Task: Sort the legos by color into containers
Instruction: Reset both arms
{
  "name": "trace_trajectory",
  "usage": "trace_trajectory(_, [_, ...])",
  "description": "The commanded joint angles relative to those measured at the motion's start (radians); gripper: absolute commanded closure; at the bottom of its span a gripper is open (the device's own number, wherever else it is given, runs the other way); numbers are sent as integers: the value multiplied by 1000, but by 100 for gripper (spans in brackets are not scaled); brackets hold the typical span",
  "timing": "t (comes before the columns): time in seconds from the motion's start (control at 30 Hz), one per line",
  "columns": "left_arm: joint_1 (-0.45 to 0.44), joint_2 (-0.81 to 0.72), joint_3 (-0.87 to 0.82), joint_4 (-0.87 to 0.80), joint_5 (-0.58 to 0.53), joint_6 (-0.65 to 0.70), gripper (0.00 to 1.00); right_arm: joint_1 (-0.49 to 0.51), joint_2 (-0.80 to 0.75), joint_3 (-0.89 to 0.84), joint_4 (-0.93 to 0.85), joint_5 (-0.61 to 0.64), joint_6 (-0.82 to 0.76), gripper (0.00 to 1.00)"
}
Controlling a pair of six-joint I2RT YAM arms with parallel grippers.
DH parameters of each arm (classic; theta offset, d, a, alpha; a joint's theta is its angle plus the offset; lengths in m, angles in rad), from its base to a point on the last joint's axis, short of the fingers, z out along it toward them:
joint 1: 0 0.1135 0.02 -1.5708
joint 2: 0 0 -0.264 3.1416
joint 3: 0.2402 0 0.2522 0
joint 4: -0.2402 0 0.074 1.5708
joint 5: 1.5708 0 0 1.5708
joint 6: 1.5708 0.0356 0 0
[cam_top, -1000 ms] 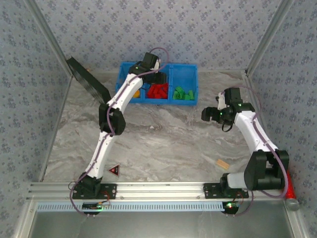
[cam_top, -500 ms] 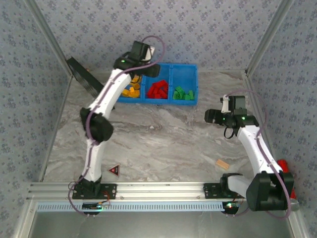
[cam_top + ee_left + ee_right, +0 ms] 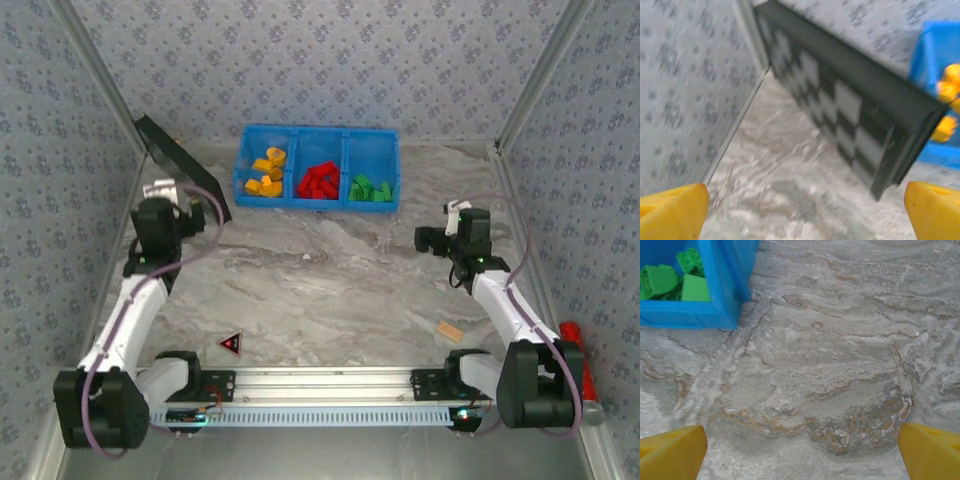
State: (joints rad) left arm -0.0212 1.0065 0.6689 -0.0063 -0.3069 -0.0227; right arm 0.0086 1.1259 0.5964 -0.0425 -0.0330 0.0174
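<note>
Blue bin [image 3: 320,130] holds bricks [image 3: 318,182] split by colour; left gripper [image 3: 804,212] has backed away from it, right gripper [image 3: 801,452] near its right end, both wide open and empty, so sorting looks done.

Divided bin [image 3: 300,204], upper centre: smooth blue plastic, slight sheen. Legos [image 3: 318,182] inside: glossy plastic. Table [image 3: 330,290]: grey marble-veined surface, matt. Rail [image 3: 320,381] along bottom: ribbed bare metal. Block [image 3: 449,331], lower right: pale raw wood. Walls [image 3: 330,60]: patterned paper, matt.
</note>
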Motion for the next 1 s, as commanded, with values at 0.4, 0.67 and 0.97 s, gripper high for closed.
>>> trace_trajectory(0.4, [67,380,-397,926,17,-143,0,-18,226,-139,571,57,-17,0])
trace_trajectory(0.67, [33,505,-294,848,201,-28,0,-8,349,-70,592,79,-80,0])
trace_trajectory(0.97, [41,530,-254,818,253,-11,0,-23,388,-53,594,63,-68,0])
